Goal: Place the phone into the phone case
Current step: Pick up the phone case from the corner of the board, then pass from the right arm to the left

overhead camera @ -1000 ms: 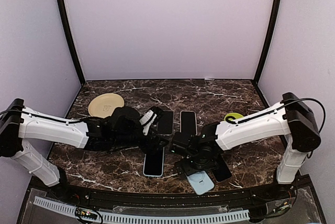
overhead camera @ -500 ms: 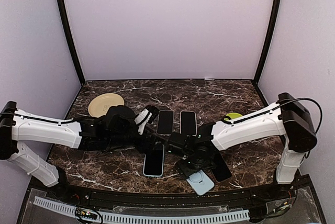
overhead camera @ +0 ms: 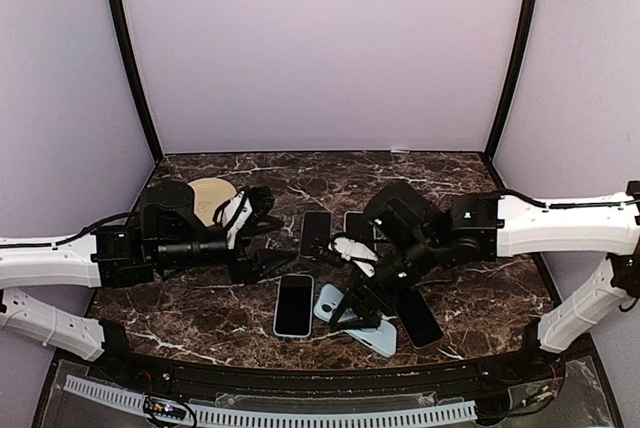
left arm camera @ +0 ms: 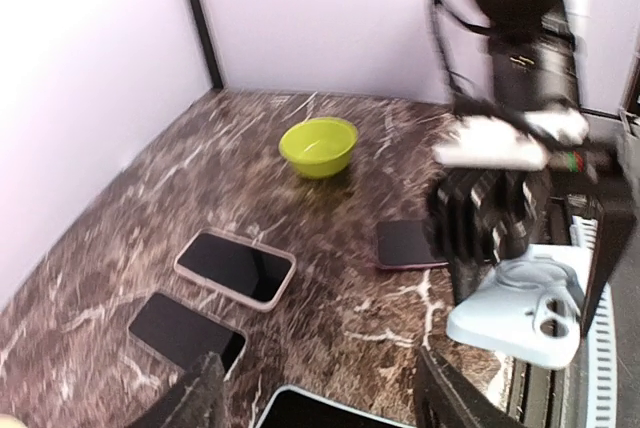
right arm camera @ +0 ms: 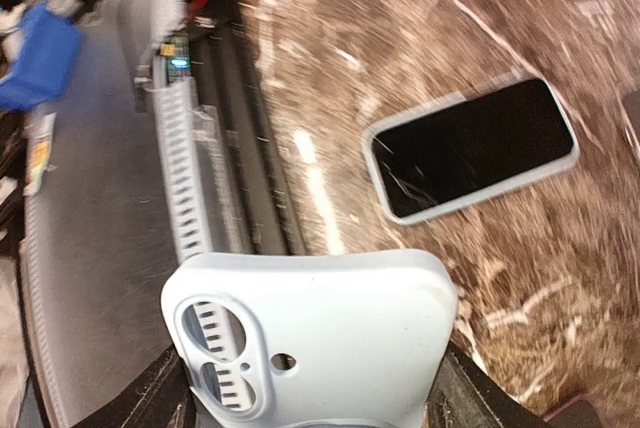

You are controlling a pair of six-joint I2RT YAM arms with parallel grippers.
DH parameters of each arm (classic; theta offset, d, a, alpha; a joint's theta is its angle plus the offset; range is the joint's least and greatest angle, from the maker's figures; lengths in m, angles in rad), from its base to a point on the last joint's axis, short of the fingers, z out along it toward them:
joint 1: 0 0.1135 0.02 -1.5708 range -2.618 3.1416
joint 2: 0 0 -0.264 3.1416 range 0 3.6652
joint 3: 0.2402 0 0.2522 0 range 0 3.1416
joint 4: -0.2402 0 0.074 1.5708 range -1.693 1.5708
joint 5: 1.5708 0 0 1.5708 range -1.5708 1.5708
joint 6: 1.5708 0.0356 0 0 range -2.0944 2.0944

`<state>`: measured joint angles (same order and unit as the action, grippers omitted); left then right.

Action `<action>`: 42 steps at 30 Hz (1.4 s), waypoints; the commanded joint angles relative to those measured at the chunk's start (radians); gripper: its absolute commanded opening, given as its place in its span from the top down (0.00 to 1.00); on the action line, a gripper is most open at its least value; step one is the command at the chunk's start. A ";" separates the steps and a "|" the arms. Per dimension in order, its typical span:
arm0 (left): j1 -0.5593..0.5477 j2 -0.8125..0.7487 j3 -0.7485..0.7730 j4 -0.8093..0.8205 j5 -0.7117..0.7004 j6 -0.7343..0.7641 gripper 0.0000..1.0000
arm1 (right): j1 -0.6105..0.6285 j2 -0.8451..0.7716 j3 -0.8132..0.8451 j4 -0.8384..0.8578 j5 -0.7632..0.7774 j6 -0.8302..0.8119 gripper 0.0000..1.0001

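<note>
Where the two arms meet over the marble table [overhead camera: 480, 288], the right gripper [right arm camera: 310, 398] has its fingers closed on the sides of the pale blue phone case [right arm camera: 320, 328], holding it tilted near the front edge; whether it touches the marble I cannot tell. The left gripper [left arm camera: 318, 380] stands well open and low, with nothing between its fingers. The phone [overhead camera: 293, 305], dark screen up, lies flat just left of the case. A green bowl [left arm camera: 318, 145] sits well apart on the right.
</note>
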<state>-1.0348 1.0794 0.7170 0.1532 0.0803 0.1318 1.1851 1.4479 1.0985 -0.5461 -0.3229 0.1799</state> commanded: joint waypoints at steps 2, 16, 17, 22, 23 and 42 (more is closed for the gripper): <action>-0.026 -0.047 -0.021 0.027 0.196 0.316 0.36 | -0.027 -0.027 0.118 0.001 -0.309 -0.225 0.52; -0.203 -0.031 -0.007 0.083 0.161 0.761 0.39 | -0.026 0.010 0.239 -0.030 -0.474 -0.286 0.57; -0.203 -0.021 0.005 0.074 0.176 0.756 0.45 | -0.026 0.009 0.238 -0.025 -0.473 -0.283 0.57; -0.205 -0.021 0.019 0.064 0.233 0.700 0.54 | -0.028 0.020 0.238 -0.037 -0.451 -0.288 0.58; -0.205 -0.023 0.019 0.065 0.249 0.693 0.56 | -0.028 0.023 0.238 -0.038 -0.452 -0.289 0.59; -0.205 -0.030 0.080 -0.037 0.061 0.351 1.00 | -0.035 -0.081 0.170 -0.029 -0.044 -0.131 0.20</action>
<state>-1.2316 1.0645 0.7162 0.2092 0.2867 0.6800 1.1629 1.4666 1.3083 -0.6006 -0.7185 -0.0563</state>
